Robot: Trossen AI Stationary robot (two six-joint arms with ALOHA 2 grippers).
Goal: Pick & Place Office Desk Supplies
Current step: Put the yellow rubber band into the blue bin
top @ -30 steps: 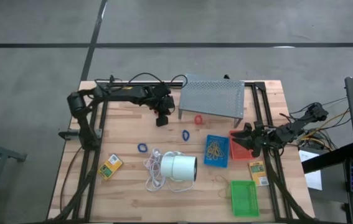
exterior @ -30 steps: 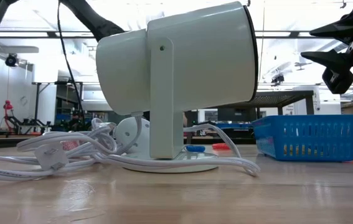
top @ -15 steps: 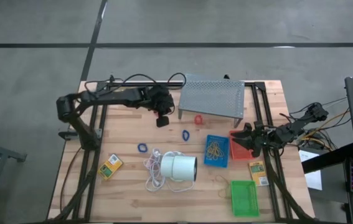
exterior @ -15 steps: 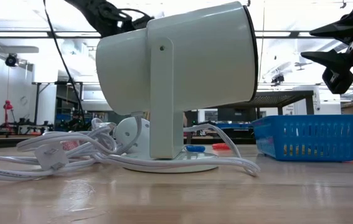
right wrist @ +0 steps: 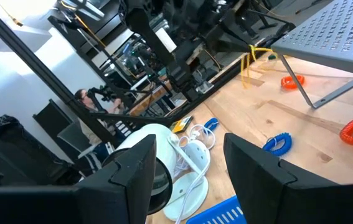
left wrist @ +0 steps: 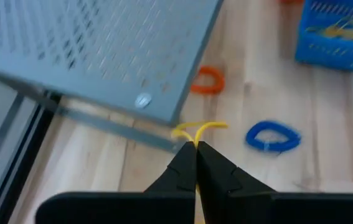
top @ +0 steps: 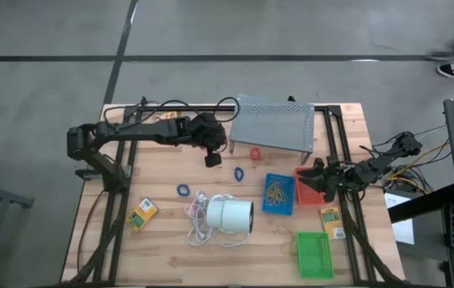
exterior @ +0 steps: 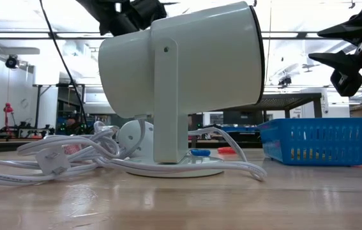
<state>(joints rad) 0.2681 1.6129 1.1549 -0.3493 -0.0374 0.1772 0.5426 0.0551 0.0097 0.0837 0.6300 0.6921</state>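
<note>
We keep the left gripper (left wrist: 195,148) clamped on a tan rubber band (left wrist: 199,130), centre frame, lifted clear for carrying, we judge; the blue tray (top: 279,194), right of centre, already holds bands; the right gripper (top: 316,178) waits open above the red tray (top: 307,189).

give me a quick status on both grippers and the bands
Left gripper shut on yellow rubber band, beside grey perforated stand. Right gripper open over red tray. Nothing blocking.
</note>
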